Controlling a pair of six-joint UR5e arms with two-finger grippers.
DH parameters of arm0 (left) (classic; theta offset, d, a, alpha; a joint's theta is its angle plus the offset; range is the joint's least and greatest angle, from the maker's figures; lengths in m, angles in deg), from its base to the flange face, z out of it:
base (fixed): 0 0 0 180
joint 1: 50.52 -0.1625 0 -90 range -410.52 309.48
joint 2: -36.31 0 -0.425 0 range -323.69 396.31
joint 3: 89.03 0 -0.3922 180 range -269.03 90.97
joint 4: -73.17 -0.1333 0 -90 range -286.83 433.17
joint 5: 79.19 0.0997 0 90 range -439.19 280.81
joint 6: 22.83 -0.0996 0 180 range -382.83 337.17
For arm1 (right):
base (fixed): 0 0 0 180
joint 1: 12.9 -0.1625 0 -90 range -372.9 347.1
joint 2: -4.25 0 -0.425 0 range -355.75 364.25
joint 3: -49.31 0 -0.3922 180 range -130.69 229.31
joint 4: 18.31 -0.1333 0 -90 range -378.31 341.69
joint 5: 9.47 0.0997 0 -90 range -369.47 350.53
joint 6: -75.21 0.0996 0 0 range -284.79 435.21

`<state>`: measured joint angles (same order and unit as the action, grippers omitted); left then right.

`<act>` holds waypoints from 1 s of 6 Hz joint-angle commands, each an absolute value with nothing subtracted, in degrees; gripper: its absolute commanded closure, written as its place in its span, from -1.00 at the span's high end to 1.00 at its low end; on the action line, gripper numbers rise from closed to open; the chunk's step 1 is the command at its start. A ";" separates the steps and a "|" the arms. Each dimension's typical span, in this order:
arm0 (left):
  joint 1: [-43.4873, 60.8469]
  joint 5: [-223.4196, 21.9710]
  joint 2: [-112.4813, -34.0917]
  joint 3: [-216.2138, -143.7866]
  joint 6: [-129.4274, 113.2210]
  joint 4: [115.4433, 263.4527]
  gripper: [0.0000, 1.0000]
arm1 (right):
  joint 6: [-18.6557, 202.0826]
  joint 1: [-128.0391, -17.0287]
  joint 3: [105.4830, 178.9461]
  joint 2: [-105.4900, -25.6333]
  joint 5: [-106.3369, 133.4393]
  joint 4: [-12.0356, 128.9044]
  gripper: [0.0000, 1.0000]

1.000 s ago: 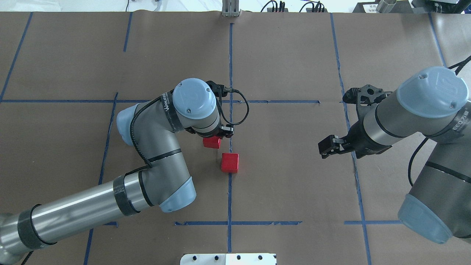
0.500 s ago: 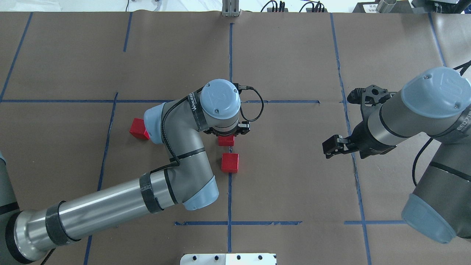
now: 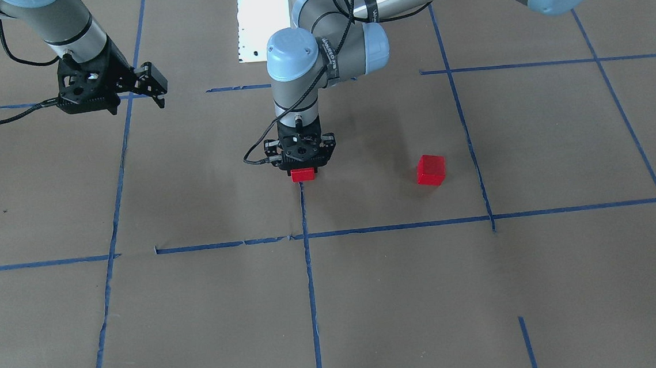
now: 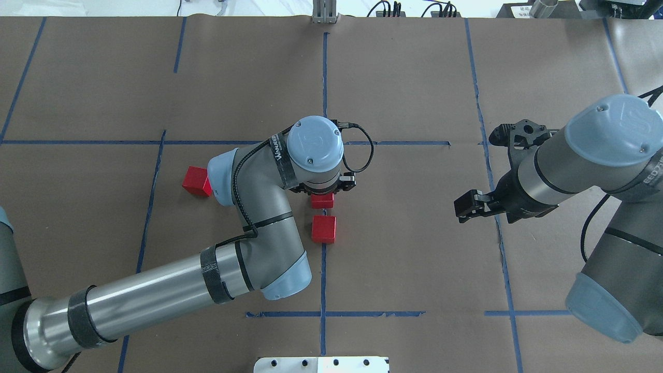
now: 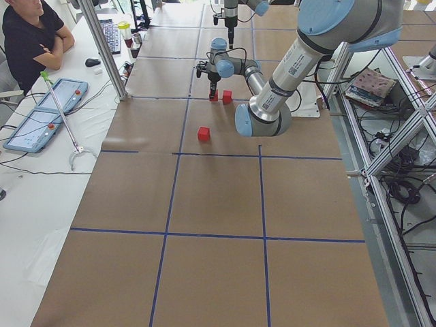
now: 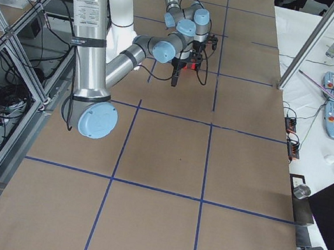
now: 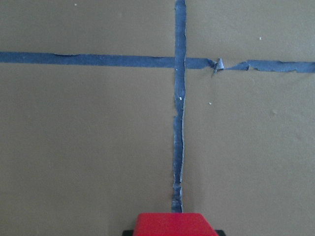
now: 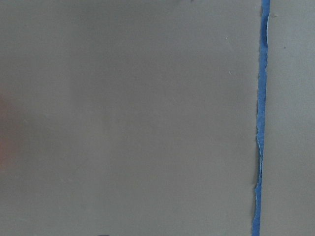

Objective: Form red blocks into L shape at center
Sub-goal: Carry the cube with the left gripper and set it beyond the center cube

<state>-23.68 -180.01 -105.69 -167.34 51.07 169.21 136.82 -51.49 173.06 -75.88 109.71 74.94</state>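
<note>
My left gripper (image 4: 322, 199) points straight down and is shut on a red block (image 4: 322, 201), low over the long blue tape line at the center (image 4: 323, 269). The held block also shows in the front view (image 3: 303, 175) and at the bottom edge of the left wrist view (image 7: 172, 224). A second red block (image 4: 323, 229) lies on the tape line just toward the robot from it, with a small gap; the front view hides it. A third red block (image 4: 195, 182) (image 3: 431, 170) lies apart to the left, beside my left elbow. My right gripper (image 4: 464, 206) (image 3: 155, 85) is open and empty, off to the right.
My left arm (image 4: 155, 295) stretches across the near left part of the table. A white plate (image 4: 321, 364) sits at the near edge. Blue tape lines (image 4: 399, 143) grid the brown paper. An operator (image 5: 30, 34) sits beyond the table's far side.
My left gripper has carried its red block rightward onto the center tape line, just beyond the second block. The arm's shift uncovered the third block at left. My right gripper drifted slightly right.
</note>
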 commanded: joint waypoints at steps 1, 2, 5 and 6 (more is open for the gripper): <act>-23.88 -180.00 -105.64 -167.52 51.26 169.06 -1.00 | 136.82 -51.40 172.88 -76.00 109.71 75.03 1.00; -23.97 -180.00 -105.46 -168.13 51.26 168.97 -1.00 | 136.82 -51.49 172.88 -76.09 109.71 74.94 1.00; -25.02 -180.00 -104.85 -169.10 51.69 168.88 -1.00 | 136.82 -51.40 172.88 -76.17 109.71 74.94 1.00; -25.20 -180.00 -104.58 -169.19 51.87 168.88 -1.00 | 136.82 -51.49 172.97 -76.09 109.71 74.94 1.00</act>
